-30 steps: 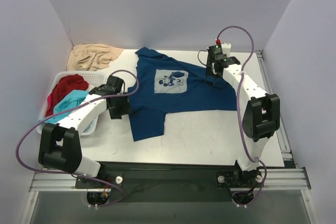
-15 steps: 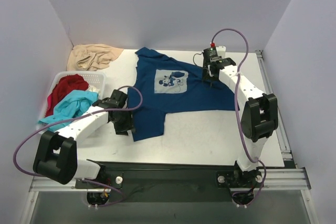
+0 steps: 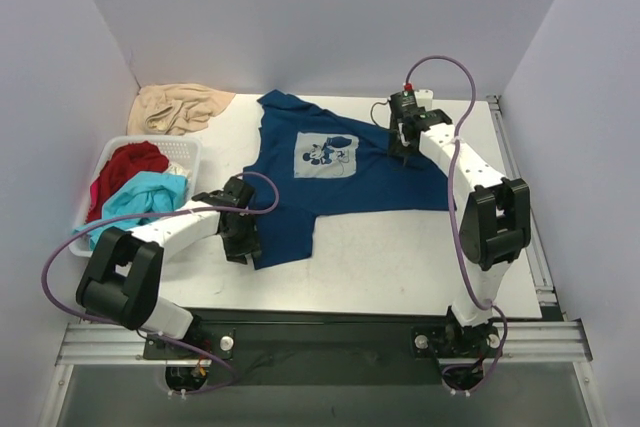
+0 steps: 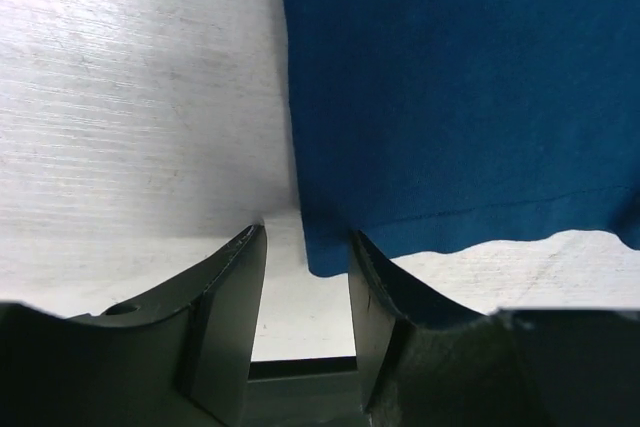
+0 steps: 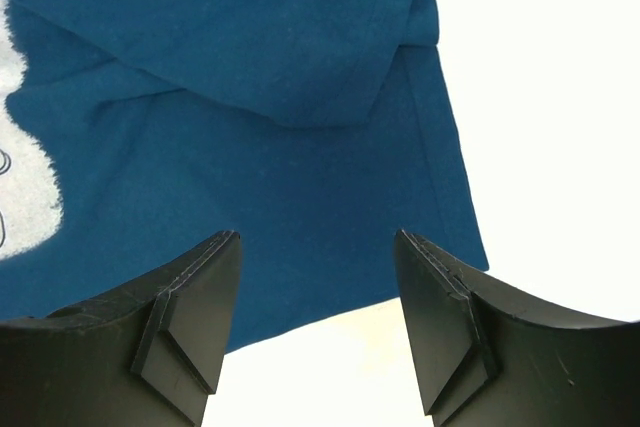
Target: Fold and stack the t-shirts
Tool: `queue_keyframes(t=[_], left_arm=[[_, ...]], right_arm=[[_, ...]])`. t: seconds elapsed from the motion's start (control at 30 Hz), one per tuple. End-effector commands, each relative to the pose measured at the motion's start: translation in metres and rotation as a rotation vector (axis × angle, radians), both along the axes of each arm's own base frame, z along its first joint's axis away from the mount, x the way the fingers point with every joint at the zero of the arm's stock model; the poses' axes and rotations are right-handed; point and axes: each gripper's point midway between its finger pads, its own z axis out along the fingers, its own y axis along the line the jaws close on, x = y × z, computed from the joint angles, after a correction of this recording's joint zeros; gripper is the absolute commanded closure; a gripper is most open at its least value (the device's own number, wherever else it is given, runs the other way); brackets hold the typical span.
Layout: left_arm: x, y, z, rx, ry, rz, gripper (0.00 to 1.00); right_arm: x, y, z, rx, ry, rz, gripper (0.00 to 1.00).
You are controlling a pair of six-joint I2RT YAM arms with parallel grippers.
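Note:
A navy t-shirt (image 3: 345,182) with a pale blue cartoon print (image 3: 325,154) lies spread flat on the white table. Down at the shirt's near-left hem corner (image 4: 325,252) sits my left gripper (image 3: 243,239). In the left wrist view that gripper (image 4: 305,237) is open with a narrow gap, and the corner lies between its fingertips. My right gripper (image 3: 403,137) hovers open over the shirt's far-right part, and in the right wrist view (image 5: 318,237) it straddles a navy edge (image 5: 330,277) without touching. Red (image 3: 125,165) and turquoise (image 3: 140,197) t-shirts are bunched in a basket.
The white slotted basket (image 3: 190,152) stands at the left of the table. A beige crumpled cloth (image 3: 180,107) lies in the far-left corner. Pale walls close in the back and sides. Bare table (image 3: 400,247) shows in front of the shirt.
My left gripper has travelled toward the near edge along the shirt's left side to its hem corner, and its jaws have narrowed. The right gripper shifted slightly over the shirt.

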Motion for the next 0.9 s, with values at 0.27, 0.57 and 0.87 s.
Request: queue_keyframes(t=[0.27,0.57,0.87], left_arm=[[0.006,-0.022,-0.002,-0.022,-0.006,-0.059,0.52],[-0.015,0.010,-0.008,0.216,0.098,-0.018,0.54],[-0.024,0.008,-0.016,0.217,0.141,-0.010,0.73]], right_arm=[[-0.012,-0.016,0.011,-0.007,0.001,-0.041,0.38],[-0.011,-0.018,0.008,-0.006,0.001,-0.057,0.39],[-0.011,-0.022,0.007,-0.001,0.003,-0.070,0.39]])
